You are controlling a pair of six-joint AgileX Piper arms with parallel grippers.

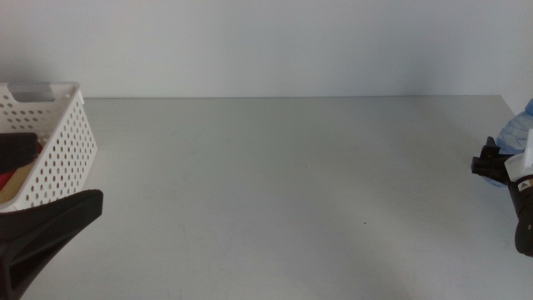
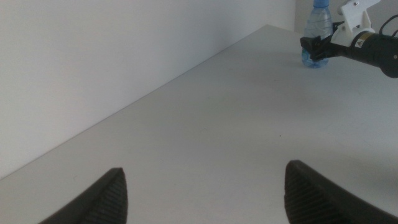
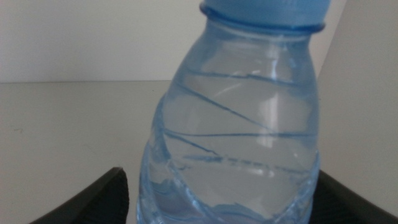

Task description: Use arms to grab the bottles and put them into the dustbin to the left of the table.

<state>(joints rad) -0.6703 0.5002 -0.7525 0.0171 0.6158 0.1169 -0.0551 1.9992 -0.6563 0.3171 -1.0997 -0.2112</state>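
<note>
Middle view first: the white dustbin [image 1: 52,142] sits at the far left edge of the frame with something red and something pale already down inside it, and the left gripper [image 1: 33,208] hangs in the lower left corner, dark jaws spread, just in front of the dustbin. Over at the right edge the right gripper [image 1: 493,165] is reaching onto the water bottle [image 1: 518,127], which is only half in shot. The grey table [image 1: 283,192] between them is a long stretch.

Left wrist view: its own jaws stand wide apart at the bottom of the frame, nothing between them. In the upper right, the blue-capped bottle stands upright with the other arm's dark fingers right against it.

Right wrist view: the bottle fills the frame, cap at the top edge, clear ribbed body sitting between the two jaws at the bottom corners. They look apart, flanking it and not yet squeezing.

Here's the danger, I reckon: thin, slick plastic. A close too high on the tapering shoulder could squirt it out or tip it over, and it stands near the table's right edge. A loose grip could drop it short of the dustbin.
</note>
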